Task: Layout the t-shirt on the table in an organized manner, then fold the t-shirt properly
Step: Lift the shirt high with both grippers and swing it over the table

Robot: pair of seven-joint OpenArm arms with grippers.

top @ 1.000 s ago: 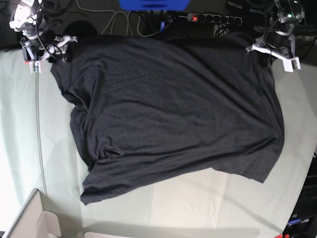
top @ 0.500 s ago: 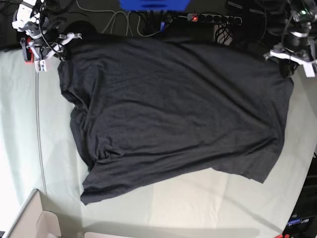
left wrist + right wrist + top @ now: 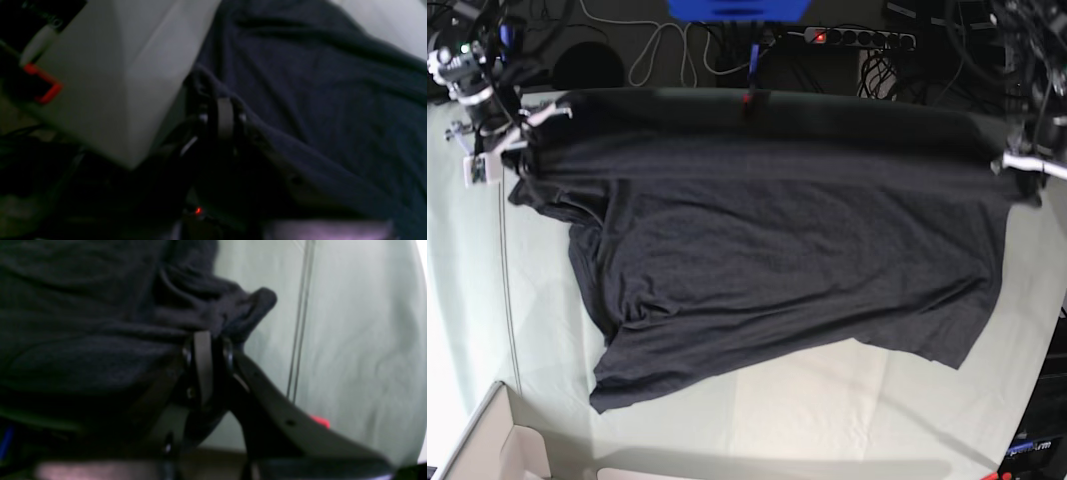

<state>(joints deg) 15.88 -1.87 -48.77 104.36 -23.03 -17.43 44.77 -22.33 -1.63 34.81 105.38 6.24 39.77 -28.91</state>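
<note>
The black t-shirt (image 3: 777,250) lies plain side up on the pale grey-green table (image 3: 827,410); no graphic shows. Its far edge is stretched in a straight taut line between my two grippers. My right gripper (image 3: 522,135), at the base view's left, is shut on one far corner; the right wrist view shows its fingers (image 3: 203,356) pinching bunched black fabric (image 3: 233,310). My left gripper (image 3: 1017,163), at the base view's right, is shut on the other far corner; the left wrist view shows its fingers (image 3: 224,116) clamped on the shirt's edge (image 3: 317,100).
A cardboard box (image 3: 497,445) sits at the near left corner. A power strip (image 3: 857,38), cables and a blue object (image 3: 737,8) lie beyond the table's far edge. The table's far corner (image 3: 116,76) is beside my left gripper. A thin cord (image 3: 505,260) runs along the left.
Both grippers have moved outward and slightly toward the near side, holding the shirt's corners. The far edge has pulled taut into a straight line and the shirt has widened.
</note>
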